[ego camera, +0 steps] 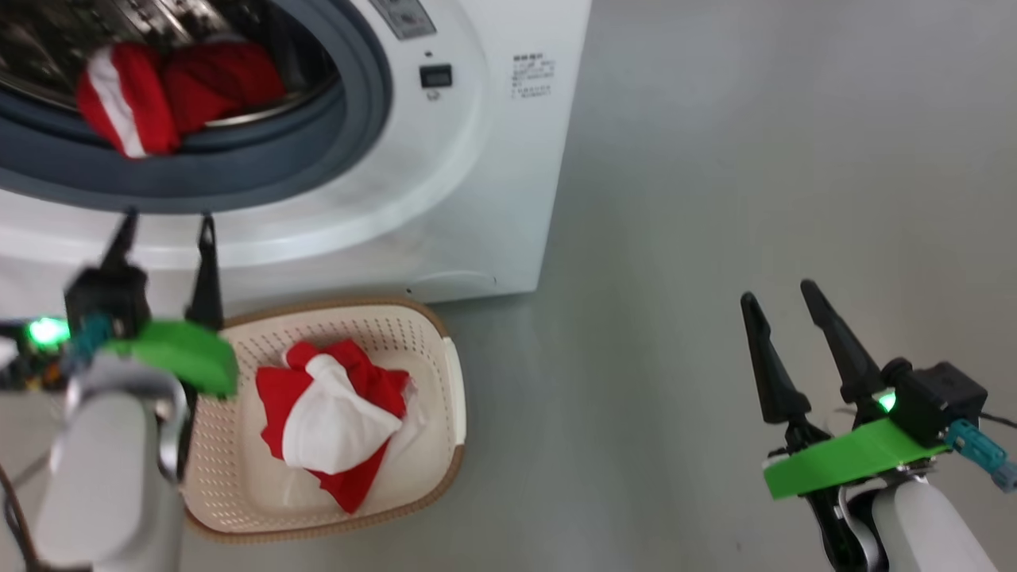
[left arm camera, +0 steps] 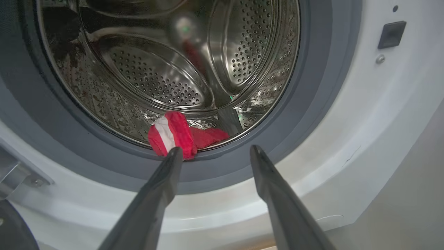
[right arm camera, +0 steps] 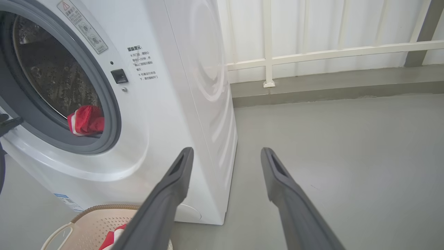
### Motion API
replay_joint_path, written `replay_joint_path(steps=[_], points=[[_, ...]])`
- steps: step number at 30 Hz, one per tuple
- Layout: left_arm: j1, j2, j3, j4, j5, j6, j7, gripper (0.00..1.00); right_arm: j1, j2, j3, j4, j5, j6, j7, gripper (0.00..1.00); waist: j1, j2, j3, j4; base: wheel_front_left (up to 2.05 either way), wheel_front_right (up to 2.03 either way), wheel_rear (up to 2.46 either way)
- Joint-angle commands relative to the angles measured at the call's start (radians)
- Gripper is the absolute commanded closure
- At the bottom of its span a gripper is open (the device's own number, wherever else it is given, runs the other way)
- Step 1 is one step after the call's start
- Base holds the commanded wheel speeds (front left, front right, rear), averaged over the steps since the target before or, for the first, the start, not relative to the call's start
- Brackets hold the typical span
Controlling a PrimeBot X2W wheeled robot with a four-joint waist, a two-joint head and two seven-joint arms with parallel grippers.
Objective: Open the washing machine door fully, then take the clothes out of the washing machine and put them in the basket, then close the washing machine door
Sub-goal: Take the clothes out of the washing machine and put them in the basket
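Two bundles of bright red fabric with white panels lie well apart. The first bundle (ego camera: 175, 95) sits at the front lip of the perforated steel drum (left arm camera: 156, 76), resting on the grey rubber ring (left arm camera: 305, 104) of the big white box-shaped washing machine (ego camera: 477, 159), whose round opening stands uncovered. The second bundle (ego camera: 334, 421) lies crumpled inside the small cream plastic basket (ego camera: 342, 304), which has perforated sides and a brown woven-look rim. The basket stands on the grey floor (ego camera: 715, 199), just in front of the machine's base. The left gripper (ego camera: 167, 218) hangs over the basket's left side, its two long dark fingers spread wide with nothing between them. They point at the white front panel just below the rubber ring. In the left wrist view one fingertip overlaps the lower edge of the first bundle, and I cannot tell whether it touches the fabric. The right gripper (ego camera: 779, 292) is well off to the right over bare floor, its jaws likewise parted and empty. Its wrist view looks along the machine's right front corner, with its small printed labels (right arm camera: 142, 62), toward a white railing (right arm camera: 312, 52) at the back wall.
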Motion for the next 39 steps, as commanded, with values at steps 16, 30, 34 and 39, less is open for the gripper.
replay_joint_path(steps=[16, 30, 34, 39], points=[[-0.51, 0.176, -0.045, 0.405, 0.118, 0.105, 0.128, 0.0, -0.109, 0.029, 0.045, -0.03, 0.005, 0.006, -0.006, 0.0, 0.0, 0.0, 0.177, -0.094, 0.0, 0.0, 0.0], [-0.7, 0.282, -0.081, 0.619, 0.151, 0.141, 0.157, 0.0, -0.142, 0.036, 0.071, -0.037, 0.012, 0.006, -0.006, 0.0, 0.0, 0.0, 0.244, -0.146, 0.0, 0.0, 0.0], [-0.745, 0.304, -0.086, 0.659, 0.149, 0.149, 0.16, 0.0, -0.156, 0.037, 0.08, -0.042, 0.013, 0.006, -0.006, 0.0, 0.0, 0.0, 0.272, -0.16, 0.0, 0.0, 0.0], [-0.779, 0.322, -0.091, 0.689, 0.144, 0.16, 0.162, 0.0, -0.169, 0.037, 0.084, -0.049, 0.019, 0.006, -0.006, 0.0, 0.0, 0.0, 0.299, -0.17, 0.0, 0.0, 0.0]])
